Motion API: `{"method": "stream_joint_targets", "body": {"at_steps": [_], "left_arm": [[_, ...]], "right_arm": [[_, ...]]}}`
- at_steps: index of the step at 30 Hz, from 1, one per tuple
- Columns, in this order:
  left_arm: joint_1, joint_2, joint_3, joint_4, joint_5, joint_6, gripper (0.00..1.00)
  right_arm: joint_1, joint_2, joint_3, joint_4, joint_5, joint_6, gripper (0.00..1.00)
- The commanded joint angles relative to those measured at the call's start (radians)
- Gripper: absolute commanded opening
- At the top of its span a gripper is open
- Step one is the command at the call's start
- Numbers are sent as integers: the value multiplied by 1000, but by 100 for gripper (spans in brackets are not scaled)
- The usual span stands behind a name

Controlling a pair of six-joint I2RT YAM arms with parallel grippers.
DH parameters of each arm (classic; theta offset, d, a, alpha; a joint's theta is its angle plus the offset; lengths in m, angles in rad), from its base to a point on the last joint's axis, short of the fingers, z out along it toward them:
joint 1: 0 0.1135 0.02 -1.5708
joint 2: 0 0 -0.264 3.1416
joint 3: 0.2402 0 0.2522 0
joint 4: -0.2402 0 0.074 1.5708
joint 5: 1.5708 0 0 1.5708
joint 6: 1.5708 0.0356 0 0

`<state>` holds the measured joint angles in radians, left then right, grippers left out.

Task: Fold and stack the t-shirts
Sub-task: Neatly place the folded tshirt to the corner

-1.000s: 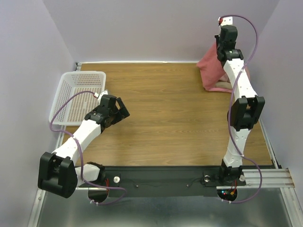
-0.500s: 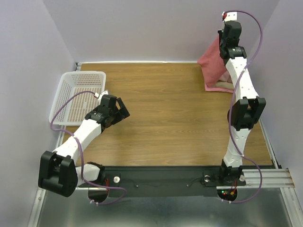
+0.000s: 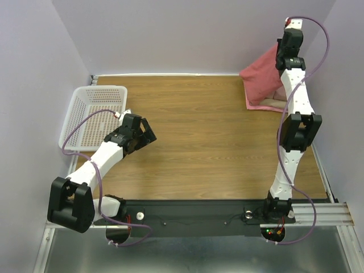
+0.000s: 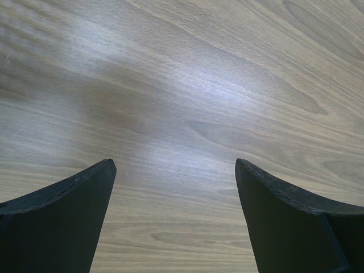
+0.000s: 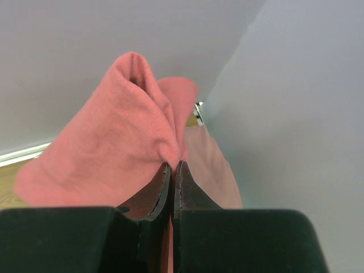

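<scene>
The coral-red t-shirt [image 3: 259, 79] hangs lifted over the far right corner of the table, with my right gripper [image 3: 282, 50] shut on its top edge. In the right wrist view the fingertips [image 5: 173, 165] pinch a fold of that coral-red cloth [image 5: 108, 148], and a paler pink cloth [image 5: 216, 165] shows behind them. Under the raised shirt lie flat folded t-shirts [image 3: 272, 103], pink and tan at their edges. My left gripper [image 3: 147, 135] hovers over the left part of the table, open [image 4: 175, 165], with only bare wood between its fingers.
A white mesh basket [image 3: 94, 116] sits at the table's left edge, just behind my left arm. Purple walls close in behind and on both sides; the right wall is near my right wrist. A black rail [image 3: 193, 213] runs along the near edge.
My right arm has moved up and to the right, drawing the coral-red shirt higher and closer to the right wall. The left arm has stayed put.
</scene>
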<state>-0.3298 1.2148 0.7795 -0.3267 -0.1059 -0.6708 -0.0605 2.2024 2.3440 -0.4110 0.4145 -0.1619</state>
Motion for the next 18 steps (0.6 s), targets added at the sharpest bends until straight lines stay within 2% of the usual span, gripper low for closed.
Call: {"method": "stream_joint_targets", "body": {"at_steps": [1,9,11,12,13,14,15,17,18], "left_arm": [[3,6,46,-2,-15,2,98],[3,17,55,-8,-15,-1,98],[3,20,56,-9,-15,-1,98],[3,22,58,-9,-17,-1,98],[3,23,60,-9,-14,-1,98],[3,25,58,-9,-11,-1,98],[3,25,58,-9,-11,-1,98],[3,25,60,-14,-8,-1,98],[3,25,58,-15,-8,-3,98]], "right_arm": [[-70,37,32,77,-2,84,0],[-180,106,-15,75,-14,231,0],[-211,123,-34,75,-68,262,1],[-217,128,-41,75,-72,272,4],[-223,134,-46,75,-74,277,20],[-225,138,-58,74,-86,274,30],[-225,137,-66,74,-91,271,33],[-225,125,-87,74,-89,278,57],[-225,120,-89,74,-88,288,90]]}}
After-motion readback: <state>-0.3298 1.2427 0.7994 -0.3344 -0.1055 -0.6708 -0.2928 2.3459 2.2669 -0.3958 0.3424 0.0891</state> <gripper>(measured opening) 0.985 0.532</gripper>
